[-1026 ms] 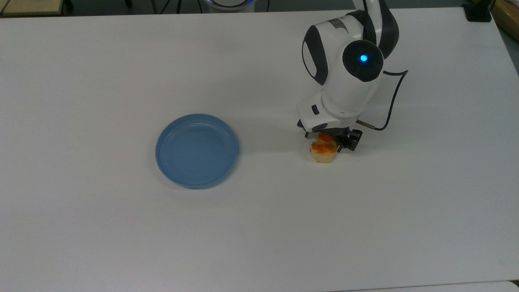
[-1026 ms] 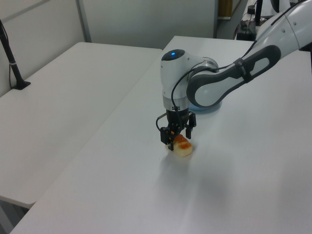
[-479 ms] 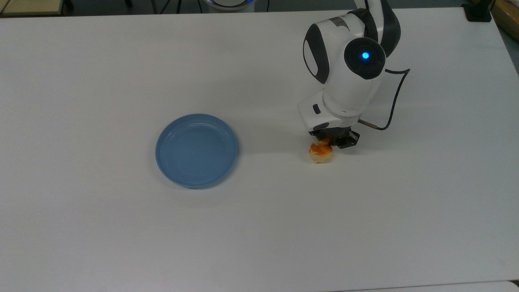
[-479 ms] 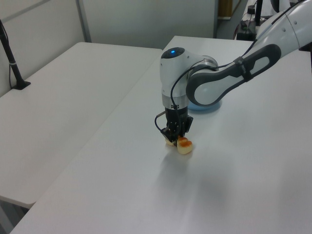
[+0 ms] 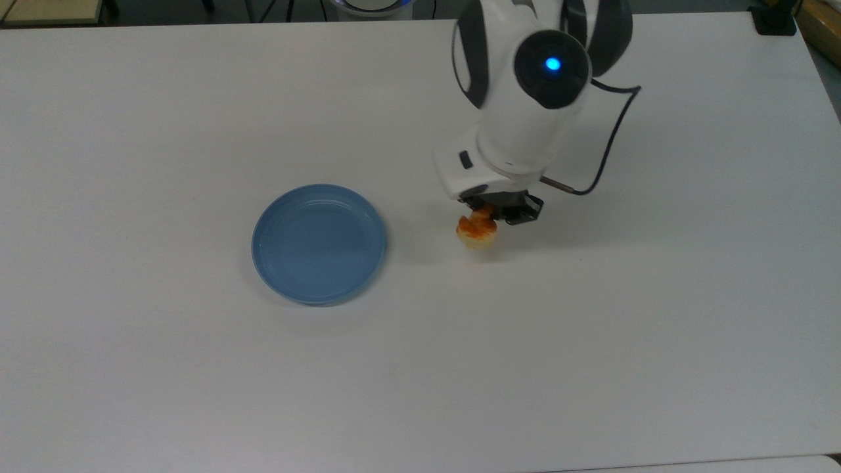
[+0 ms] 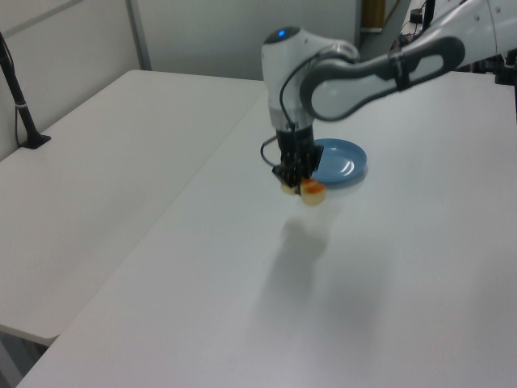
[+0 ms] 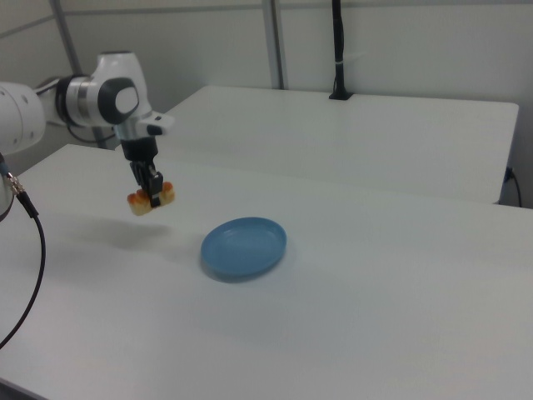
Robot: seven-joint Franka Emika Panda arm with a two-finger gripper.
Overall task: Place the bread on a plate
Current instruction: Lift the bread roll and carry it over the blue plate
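Orange-brown glaze marks the bread (image 5: 477,231), which hangs clamped across its middle in the closed hand (image 5: 497,209). A second earlier the bread lay on the white tabletop (image 5: 197,394) with the hand set around it; half a second ago the fingers had shut on it. Now the roll is clear of the surface: the left view shows its shadow well below it on the tabletop, and the right view shows both ends of the bread (image 7: 151,198) protruding either side of the fingers. The arm has also shifted toward the top view's left, closing part of the gap to the light-blue plate (image 5: 318,243), which has not moved. The grasp and lift therefore appear complete, and the carry is in progress. The bread remains short of the plate's rim, so further travel and a lowering release are judged outstanding.
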